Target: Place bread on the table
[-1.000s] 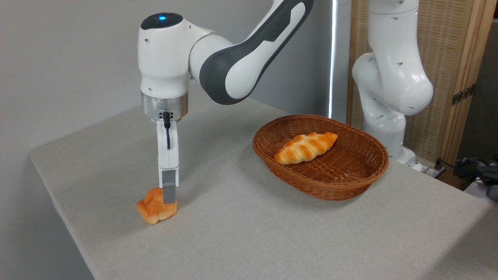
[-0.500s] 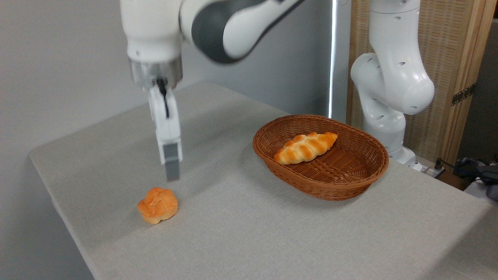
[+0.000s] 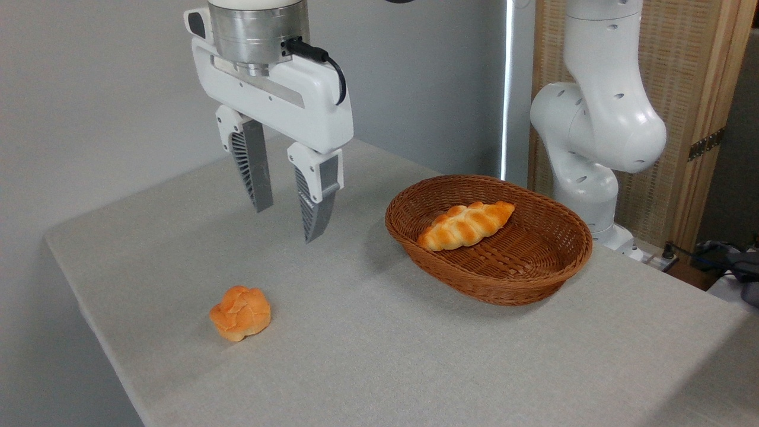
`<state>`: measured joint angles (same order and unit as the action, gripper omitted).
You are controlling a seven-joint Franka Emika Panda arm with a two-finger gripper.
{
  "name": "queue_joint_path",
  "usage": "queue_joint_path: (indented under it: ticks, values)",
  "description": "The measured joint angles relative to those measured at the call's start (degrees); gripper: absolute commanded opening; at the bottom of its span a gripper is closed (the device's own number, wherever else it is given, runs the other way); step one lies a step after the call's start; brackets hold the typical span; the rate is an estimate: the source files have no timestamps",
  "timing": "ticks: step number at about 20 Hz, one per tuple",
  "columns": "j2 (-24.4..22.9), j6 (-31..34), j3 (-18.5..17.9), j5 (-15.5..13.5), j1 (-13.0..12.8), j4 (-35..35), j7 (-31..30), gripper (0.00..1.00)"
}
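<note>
The bread, a small round knotted bun with a golden-orange crust, lies by itself on the grey cloth of the table, near the left front edge. My gripper hangs well above the table, up and to the right of the bun. Its two grey ribbed fingers stand apart with nothing between them. Nothing touches the bun.
A brown wicker oval basket stands at the right of the table with a longer braided loaf inside. The arm's white base rises behind the basket. Cables lie off the table at far right.
The gripper let go of the bun, rose away from it and turned, so both fingers now face the camera. The bun stays where it was set down.
</note>
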<state>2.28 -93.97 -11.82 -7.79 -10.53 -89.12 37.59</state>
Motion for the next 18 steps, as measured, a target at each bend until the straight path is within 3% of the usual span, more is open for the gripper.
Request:
queue_joint_path:
  ticks: [3, 7, 18]
  values:
    - [0.0, 3.0, 0.6, 2.8, -0.1, 0.4, -0.1, 1.00]
    - [0.0, 3.9, 5.2, 8.4, 0.5, 0.8, 0.1, 1.00]
    - [-0.1, 3.9, 6.3, 9.1, 1.7, 1.0, 0.3, 1.00]
